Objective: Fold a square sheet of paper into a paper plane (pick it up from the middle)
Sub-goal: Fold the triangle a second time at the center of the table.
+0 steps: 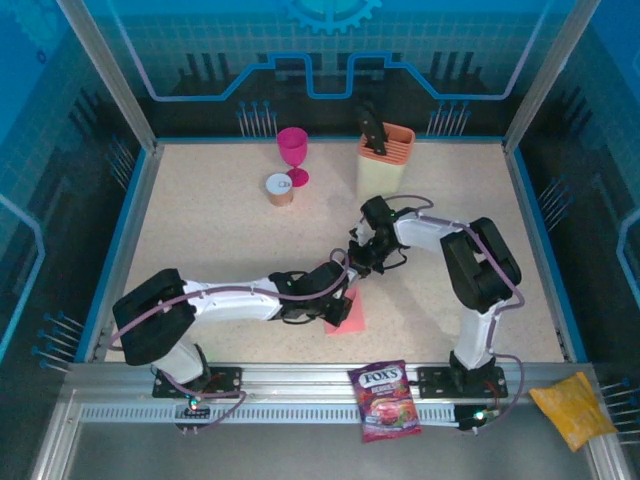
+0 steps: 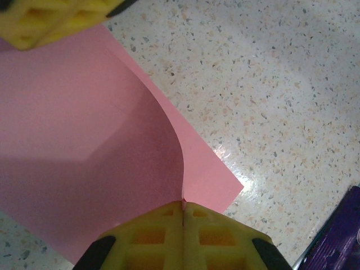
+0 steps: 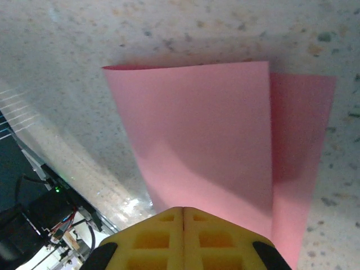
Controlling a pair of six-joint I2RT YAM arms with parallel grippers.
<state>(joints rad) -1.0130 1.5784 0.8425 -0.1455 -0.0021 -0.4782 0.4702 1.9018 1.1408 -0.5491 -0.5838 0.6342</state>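
Toward the near edge of the table (image 1: 200, 220), around its middle, the left gripper (image 2: 183, 208) clamps a curled-up flap of the square sheet of paper (image 2: 79, 140), fingers pressed together; the sheet lies partly doubled over itself; the right gripper (image 3: 183, 215) is over the folded paper, fingers likewise together.

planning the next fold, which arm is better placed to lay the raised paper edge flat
Left, probably. The left gripper is shut on the paper where its edge curls up, with the flat layer's corner right beside it. The right gripper is also shut, but only over the paper, farther from that corner.
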